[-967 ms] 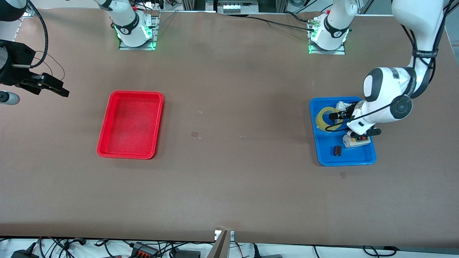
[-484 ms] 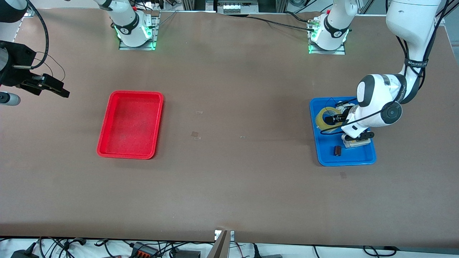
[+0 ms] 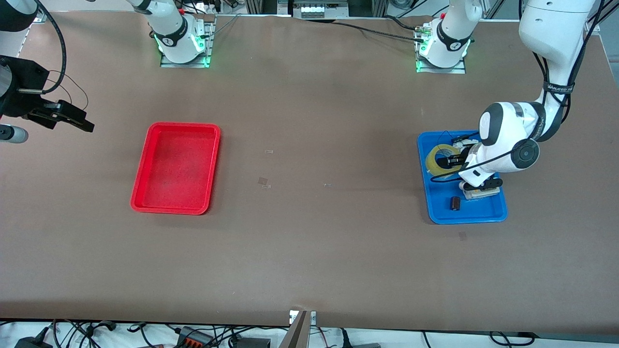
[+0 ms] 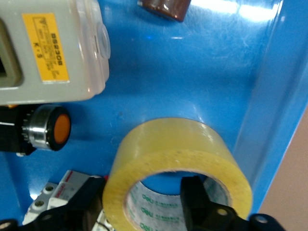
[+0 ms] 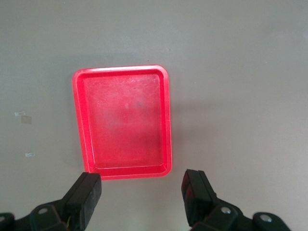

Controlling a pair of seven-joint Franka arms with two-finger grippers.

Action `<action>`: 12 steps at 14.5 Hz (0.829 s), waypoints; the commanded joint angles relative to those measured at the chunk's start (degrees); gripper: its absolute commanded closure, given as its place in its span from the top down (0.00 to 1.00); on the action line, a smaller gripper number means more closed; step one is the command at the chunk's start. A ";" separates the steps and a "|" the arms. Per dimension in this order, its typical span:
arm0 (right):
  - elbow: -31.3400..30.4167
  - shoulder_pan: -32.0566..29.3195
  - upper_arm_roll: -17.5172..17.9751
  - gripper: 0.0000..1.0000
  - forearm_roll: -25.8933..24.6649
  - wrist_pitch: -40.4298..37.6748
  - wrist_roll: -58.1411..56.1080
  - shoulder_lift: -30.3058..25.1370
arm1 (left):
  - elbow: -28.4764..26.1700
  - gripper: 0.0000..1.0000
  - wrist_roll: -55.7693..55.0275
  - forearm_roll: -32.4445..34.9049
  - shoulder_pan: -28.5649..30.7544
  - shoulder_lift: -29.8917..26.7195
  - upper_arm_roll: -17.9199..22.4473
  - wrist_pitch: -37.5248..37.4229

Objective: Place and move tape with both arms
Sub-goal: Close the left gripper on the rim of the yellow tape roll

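The translucent yellowish roll of packing tape [image 3: 441,160] lies flat in the shallow blue plastic tray [image 3: 437,212] toward the left arm's end of the brown desk [image 3: 309,251]. The left arm's black two-finger gripper [image 3: 453,160] is down at it. In the left wrist view one finger [image 4: 199,204] sits inside the roll's wide centre hole and the other stands outside the wall, so the jaws straddle the ring [image 4: 178,166] with a little slack on each side; they look spread, not pinched. To my eye this is the grasping step, with the roll not lifted yet.

Sharing the tray are a grey switch box with a yellow label [image 4: 45,50], a small dark brown cylinder [image 3: 455,203] nearer the front camera, and a black knob with an orange face [image 4: 48,129] close beside the roll.

The right gripper [image 5: 142,195] waits up in the air, fingers held wide with nothing between them, looking down on the empty red rectangular tray [image 3: 176,167] toward the right arm's end of the desk.

Next, I'd expect the left gripper to close on the ring's wall, then lift straight up so the roll clears the tray's rim without nudging the knob or the box.
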 commanded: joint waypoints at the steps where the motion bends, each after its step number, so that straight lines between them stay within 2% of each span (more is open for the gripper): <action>1: -0.03 -0.39 0.09 0.98 0.74 0.37 -1.24 -0.19 | 0.20 0.58 1.01 -0.01 -0.29 0.49 0.12 0.50; 5: -0.03 -0.39 0.09 0.98 0.74 0.37 -1.24 0.07 | 0.20 0.30 0.92 -0.09 -0.21 0.40 0.12 0.32; 12: -0.03 -0.31 0.09 0.98 0.74 0.72 -1.24 0.07 | 0.55 0.24 0.92 -0.01 0.41 -0.30 0.20 -1.08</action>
